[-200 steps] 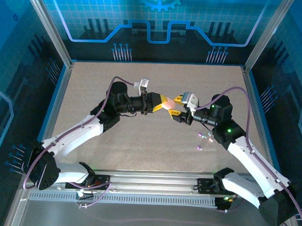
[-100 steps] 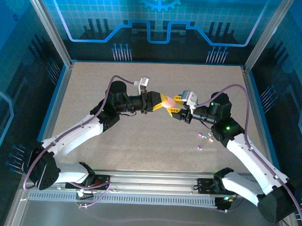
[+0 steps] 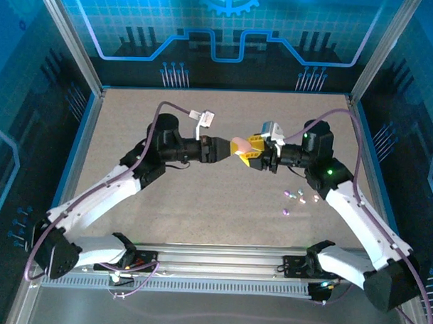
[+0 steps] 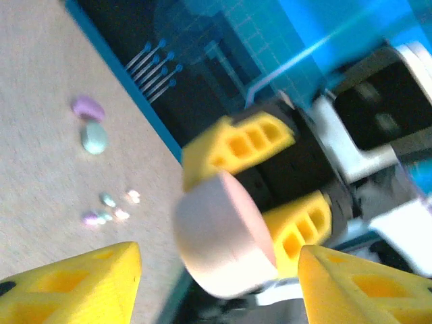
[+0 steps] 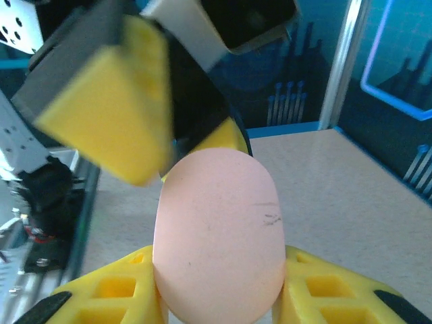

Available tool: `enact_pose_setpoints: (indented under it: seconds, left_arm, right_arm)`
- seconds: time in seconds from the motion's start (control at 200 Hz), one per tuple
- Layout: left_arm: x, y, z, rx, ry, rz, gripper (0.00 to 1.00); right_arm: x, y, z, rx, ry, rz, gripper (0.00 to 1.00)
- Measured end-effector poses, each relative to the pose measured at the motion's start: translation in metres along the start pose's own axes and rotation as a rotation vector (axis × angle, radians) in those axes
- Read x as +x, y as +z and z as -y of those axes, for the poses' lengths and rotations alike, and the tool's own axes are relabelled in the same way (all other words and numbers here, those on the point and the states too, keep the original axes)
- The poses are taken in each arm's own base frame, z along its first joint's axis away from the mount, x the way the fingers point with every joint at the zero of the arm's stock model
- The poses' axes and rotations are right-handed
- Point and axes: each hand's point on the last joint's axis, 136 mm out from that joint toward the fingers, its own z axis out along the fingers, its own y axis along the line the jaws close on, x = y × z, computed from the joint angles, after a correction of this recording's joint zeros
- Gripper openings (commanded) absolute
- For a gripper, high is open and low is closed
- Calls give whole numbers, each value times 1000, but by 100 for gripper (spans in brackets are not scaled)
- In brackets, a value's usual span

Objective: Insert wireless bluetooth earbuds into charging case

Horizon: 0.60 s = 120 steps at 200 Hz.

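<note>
Beside case (image 3: pixel 240 144), left pincer (image 3: pixel 224 149) newly open

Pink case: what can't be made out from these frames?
Pink case: open or closed is unclear. The right wrist view cuts off its lower end at the frame edge, between the right gripper jaws, and the left wrist view blurs it.
Earbuds: too small in the top view and blurred in the left wrist view, so the count is uncertain.
Left gripper: jaws cut off by the left wrist view's bottom edge.

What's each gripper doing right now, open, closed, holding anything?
Left gripper: open, holding nothing.
Right gripper: closed on the pink case, held up off the table.
</note>
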Motion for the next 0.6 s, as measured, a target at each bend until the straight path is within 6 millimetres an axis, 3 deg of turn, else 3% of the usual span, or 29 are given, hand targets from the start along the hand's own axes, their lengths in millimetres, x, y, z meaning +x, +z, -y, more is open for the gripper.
enact_pose_setpoints:
  seconds: [0.14,0.25,0.38,0.6]
  left_arm:
    - [9,-21,17,38,369,39,59]
    - [13,-23,18,53,542,46,59]
    - [15,-16,15,68,622,35,62]
    - [25,-3,10,104,639,-7,58]
  right_arm:
    - [-8,5,-6,-120,78,-7,26]
    - [-11,4,-15,-189,116,-15,27]
    - [-10,3,-23,-230,134,-17,27]
    - [-11,4,-33,-271,115,-12,27]
